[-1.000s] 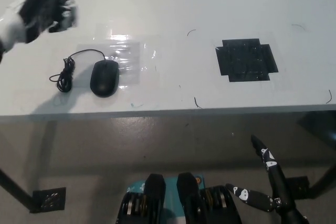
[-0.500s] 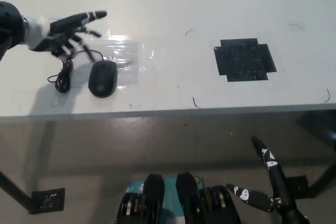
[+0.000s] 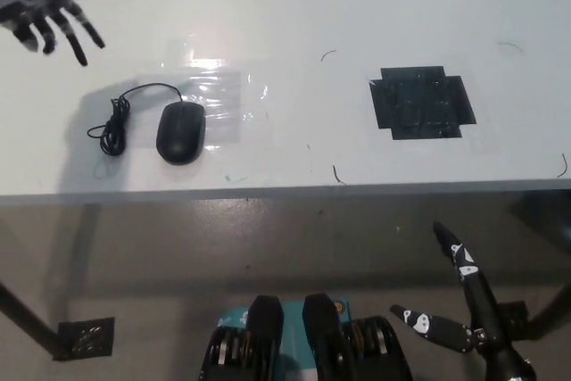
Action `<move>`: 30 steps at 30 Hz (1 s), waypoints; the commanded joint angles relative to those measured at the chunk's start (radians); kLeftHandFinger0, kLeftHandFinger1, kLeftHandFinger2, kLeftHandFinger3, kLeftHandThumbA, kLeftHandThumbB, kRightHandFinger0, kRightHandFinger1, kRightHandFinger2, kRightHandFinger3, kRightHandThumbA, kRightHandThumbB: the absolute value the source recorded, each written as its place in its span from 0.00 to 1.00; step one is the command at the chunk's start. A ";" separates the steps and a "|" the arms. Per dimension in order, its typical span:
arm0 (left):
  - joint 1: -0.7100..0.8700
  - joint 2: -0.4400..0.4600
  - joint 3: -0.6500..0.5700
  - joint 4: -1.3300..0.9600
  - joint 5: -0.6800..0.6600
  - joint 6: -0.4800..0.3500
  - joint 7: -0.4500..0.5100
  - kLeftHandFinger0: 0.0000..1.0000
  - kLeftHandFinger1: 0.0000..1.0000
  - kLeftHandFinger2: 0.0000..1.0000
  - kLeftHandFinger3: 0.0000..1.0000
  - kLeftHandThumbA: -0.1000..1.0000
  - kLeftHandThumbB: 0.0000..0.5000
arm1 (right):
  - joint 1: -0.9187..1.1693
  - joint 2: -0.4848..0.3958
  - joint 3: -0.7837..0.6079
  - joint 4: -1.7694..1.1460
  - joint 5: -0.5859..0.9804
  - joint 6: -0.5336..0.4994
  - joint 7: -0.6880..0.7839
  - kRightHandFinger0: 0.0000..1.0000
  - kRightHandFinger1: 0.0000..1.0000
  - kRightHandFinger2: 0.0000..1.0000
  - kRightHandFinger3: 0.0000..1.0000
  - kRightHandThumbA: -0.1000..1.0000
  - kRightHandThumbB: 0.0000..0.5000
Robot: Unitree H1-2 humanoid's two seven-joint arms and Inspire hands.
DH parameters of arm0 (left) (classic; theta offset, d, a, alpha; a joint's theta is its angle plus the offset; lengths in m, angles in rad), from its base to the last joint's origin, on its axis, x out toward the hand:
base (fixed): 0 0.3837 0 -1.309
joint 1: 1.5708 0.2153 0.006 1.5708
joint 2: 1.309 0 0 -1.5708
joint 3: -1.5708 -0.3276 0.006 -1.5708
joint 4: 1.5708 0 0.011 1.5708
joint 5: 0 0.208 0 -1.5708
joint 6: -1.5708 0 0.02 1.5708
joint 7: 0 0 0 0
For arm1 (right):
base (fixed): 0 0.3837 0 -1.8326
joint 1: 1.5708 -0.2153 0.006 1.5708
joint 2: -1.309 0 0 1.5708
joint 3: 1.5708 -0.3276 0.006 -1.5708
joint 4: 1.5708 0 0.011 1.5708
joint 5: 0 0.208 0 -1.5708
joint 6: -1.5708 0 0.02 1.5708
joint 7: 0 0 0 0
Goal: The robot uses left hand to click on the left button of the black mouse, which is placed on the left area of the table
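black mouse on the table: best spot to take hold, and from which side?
Probably the mouse's two long flanks, around its middle, coming straight down from above. It lies flat on the table, long axis running away from the robot, so its narrow width is what fits between fingers. Its cable leaves the far end and coils on the left, so avoid those sides. The left hand hovers open, up-left.

Left hand (image 3: 40, 2) partly off-frame.

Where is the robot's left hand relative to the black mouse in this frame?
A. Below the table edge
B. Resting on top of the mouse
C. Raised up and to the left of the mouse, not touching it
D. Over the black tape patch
C: the left hand is at the picture's top-left with fingers spread, clear of the black mouse.
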 commanded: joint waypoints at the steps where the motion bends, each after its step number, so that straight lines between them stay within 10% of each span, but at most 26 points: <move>1: -0.080 -0.052 0.024 0.041 0.094 -0.085 -0.041 0.00 0.05 0.38 1.00 1.00 0.95 | -0.012 -0.008 -0.003 -0.038 0.013 0.003 0.010 0.97 1.00 1.00 1.00 1.00 0.33; 6: -0.079 -0.087 0.038 0.051 0.136 -0.098 -0.034 0.00 0.21 0.57 1.00 1.00 0.87 | -0.007 -0.009 0.002 -0.048 0.011 0.012 0.017 0.96 1.00 1.00 1.00 0.99 0.30; 10: -0.058 -0.109 0.031 0.068 0.185 -0.127 -0.015 0.10 0.37 0.84 1.00 1.00 0.99 | -0.010 -0.011 0.003 -0.049 0.005 0.013 0.017 0.95 1.00 1.00 1.00 0.97 0.28; 19: -0.016 -0.134 0.058 0.128 0.231 -0.116 -0.037 0.10 0.44 0.72 1.00 1.00 0.93 | -0.012 -0.015 -0.001 -0.062 0.008 0.030 0.024 0.94 1.00 1.00 1.00 0.97 0.30; 24: -0.006 -0.134 0.081 0.139 0.248 -0.111 -0.030 0.00 0.29 0.58 1.00 1.00 0.94 | -0.010 -0.013 -0.003 -0.050 0.012 0.019 0.021 0.93 1.00 1.00 1.00 0.95 0.31; 26: -0.002 -0.135 0.077 0.140 0.263 -0.129 -0.022 0.00 0.28 0.60 0.81 1.00 0.98 | -0.010 -0.012 -0.003 -0.050 0.014 0.022 0.022 0.93 1.00 1.00 1.00 0.95 0.32; 30: 0.006 -0.150 0.084 0.139 0.273 -0.114 -0.027 0.06 0.35 0.70 1.00 1.00 0.98 | -0.008 -0.013 0.000 -0.049 0.011 0.025 0.023 0.93 1.00 1.00 1.00 0.96 0.32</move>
